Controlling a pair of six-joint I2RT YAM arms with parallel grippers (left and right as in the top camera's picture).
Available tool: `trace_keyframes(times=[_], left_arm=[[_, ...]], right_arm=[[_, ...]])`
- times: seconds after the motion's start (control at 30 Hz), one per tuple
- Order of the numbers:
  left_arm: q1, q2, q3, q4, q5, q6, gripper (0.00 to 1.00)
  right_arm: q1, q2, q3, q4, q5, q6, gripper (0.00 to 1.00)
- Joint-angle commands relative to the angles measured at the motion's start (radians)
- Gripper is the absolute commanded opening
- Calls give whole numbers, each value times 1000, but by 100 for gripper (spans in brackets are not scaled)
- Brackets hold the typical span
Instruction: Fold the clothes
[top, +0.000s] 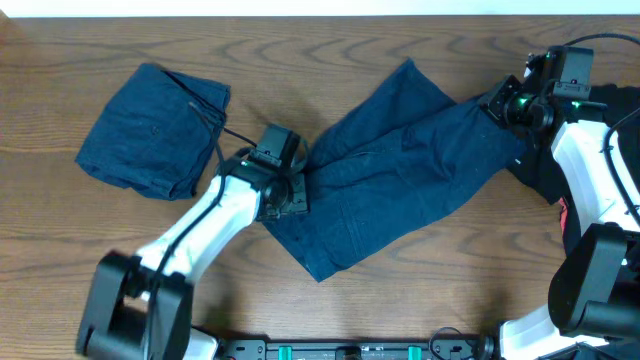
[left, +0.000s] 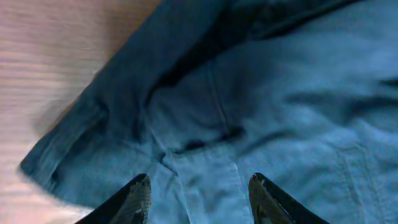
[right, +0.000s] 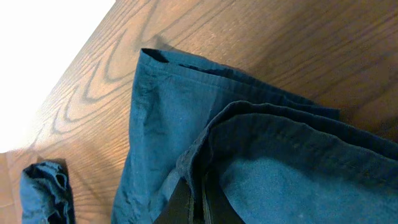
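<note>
Overhead view of a wood table (top: 420, 40). One pair of dark blue shorts, the spread shorts (top: 400, 170), lies unfolded mid-table, running from 7 o'clock up to 2 o'clock. A second pair, the folded shorts (top: 150, 130), sits at 10 o'clock, apart from the first.

The left gripper (left: 200, 200) hangs over the 9 o'clock edge of the spread shorts w/ its fingers (left: 138, 198) parted. Cloth lies beneath them, nothing pinched. The right gripper (right: 194, 202) is clamped on the hem at the 2 o'clock end, w/ layers bunched in the bite.

Risks, as I judge them:
- **Dragging:** w/ only one end held, a pull toward 2 o'clock would prob. drag the whole garment instead of folding it, since nothing pins the 9 o'clock side.
- **Skewed fold:** the layered hem could slip out unevenly.
- **Snagging:** the parted left fingers sit close to a seam, and lifting off at an angle could catch it & wrinkle the cloth.
- **Knocking the pile:** the left arm (top: 210, 215) passes just beside the folded shorts' 5 o'clock corner, so a swing toward 10 o'clock may knock that pile.
</note>
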Motion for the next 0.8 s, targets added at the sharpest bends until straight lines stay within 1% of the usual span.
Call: trace_keyframes(times=[0.0, 0.1, 0.13, 0.27, 0.43, 0.53, 0.57, 0.67, 0.7, 0.77], left_arm=[[60, 70, 3, 16, 127, 50, 52], [85, 87, 3, 51, 212, 95, 51], [87, 87, 3, 61, 221, 95, 51], [86, 89, 3, 100, 221, 124, 51], [87, 124, 3, 97, 220, 135, 51], [87, 148, 3, 84, 220, 135, 45], [87, 150, 3, 86, 221, 135, 41], [87, 143, 3, 92, 227, 142, 9], [87, 138, 3, 90, 242, 142, 6], [87, 111, 4, 71, 281, 137, 6]], right_arm=[[10, 3, 15, 0, -28, 13, 1], [10, 3, 15, -1, -29, 13, 1], [10, 3, 15, -1, -32, 13, 1], [10, 3, 15, -1, -32, 13, 1], [10, 3, 15, -1, -32, 13, 1], [10, 3, 15, -1, -32, 13, 1], [10, 3, 15, -1, -32, 13, 1], [10, 3, 15, -1, -32, 13, 1], [10, 3, 15, -1, -32, 13, 1], [10, 3, 15, 0, -31, 11, 1]])
